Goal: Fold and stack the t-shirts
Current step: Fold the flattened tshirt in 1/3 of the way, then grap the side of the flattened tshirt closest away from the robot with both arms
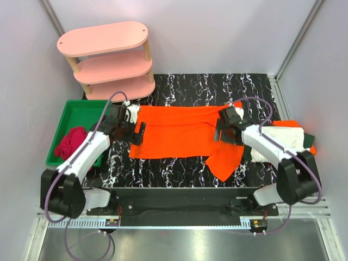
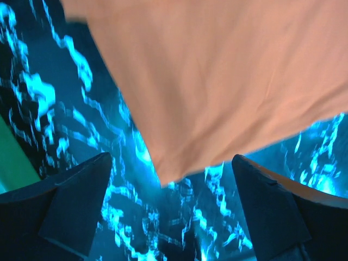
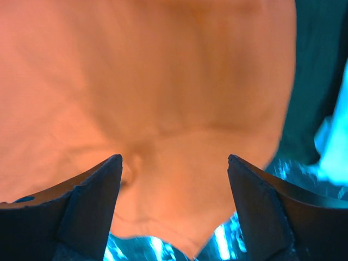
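While both jaws gape, the orange t-shirt lies flat beneath them.

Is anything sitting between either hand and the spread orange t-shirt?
Nothing visible does. The left hand is open at the left edge of the orange t-shirt, and the right hand is open over its right side.

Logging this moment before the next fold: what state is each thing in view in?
orange t-shirt: spread out flat, ungripped.
left gripper: open, over the shirt's left corner.
right gripper: open, over the shirt's right part.
white t-shirt: folded, atop dark green t-shirt.
red cloth: crumpled in the green bin.
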Tool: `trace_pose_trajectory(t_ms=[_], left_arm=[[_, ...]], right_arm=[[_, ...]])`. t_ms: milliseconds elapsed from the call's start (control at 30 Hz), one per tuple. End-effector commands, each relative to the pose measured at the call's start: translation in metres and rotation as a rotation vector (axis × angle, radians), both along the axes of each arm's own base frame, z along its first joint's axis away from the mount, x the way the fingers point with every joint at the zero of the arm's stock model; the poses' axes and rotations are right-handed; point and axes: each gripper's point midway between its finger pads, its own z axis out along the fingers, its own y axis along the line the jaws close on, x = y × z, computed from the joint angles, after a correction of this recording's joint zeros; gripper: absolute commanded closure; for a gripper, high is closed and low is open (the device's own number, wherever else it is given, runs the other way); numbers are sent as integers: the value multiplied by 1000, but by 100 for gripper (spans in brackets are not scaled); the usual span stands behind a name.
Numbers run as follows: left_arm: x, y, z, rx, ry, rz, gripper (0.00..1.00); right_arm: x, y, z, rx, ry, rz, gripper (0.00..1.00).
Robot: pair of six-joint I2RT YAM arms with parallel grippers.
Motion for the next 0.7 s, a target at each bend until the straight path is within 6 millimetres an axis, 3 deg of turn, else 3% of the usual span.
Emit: trace_pose_trajectory(t_ms=[0, 133, 233, 267, 400, 667], left_arm=[[5, 3, 32, -11, -150, -12, 1], [-9, -1, 16, -18, -52, -26, 1], [-20, -11, 3, -52, 47, -66, 33], [-22, -13, 0, -67, 76, -48, 51], [-27, -26, -16, -118, 194, -30, 77], [-32, -47, -27, -162, 358, -58, 83]], right_arm=[[-30, -7, 16, 16, -47, -82, 17], [-52, -5, 20, 21, -47, -75, 20], [-64, -5, 22, 12, -47, -67, 22], [-68, -6, 23, 8, -46, -67, 22], [-85, 0, 24, 13, -32, -74, 24], [-119, 20, 21, 59, 11, -112, 34]])
